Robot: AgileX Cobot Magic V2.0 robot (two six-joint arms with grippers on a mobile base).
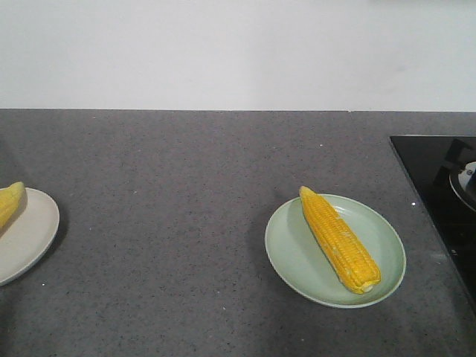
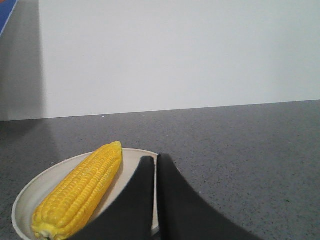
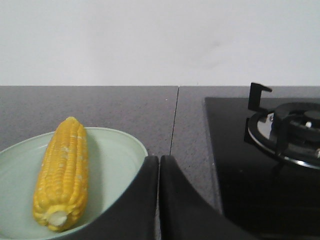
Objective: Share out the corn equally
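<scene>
One corn cob [image 1: 340,239] lies on the green plate [image 1: 294,253] at lower right of the front view. Another corn cob [image 2: 80,196] lies on the cream plate [image 2: 32,195] at far left. Both grippers' fingers [image 2: 142,200] [image 3: 145,200] are pressed together, holding nothing. A bump could roll a cob onto the counter [image 1: 186,186].

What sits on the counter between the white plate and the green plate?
Nothing: in the front view only bare grey countertop lies between the white plate and the green plate.
</scene>
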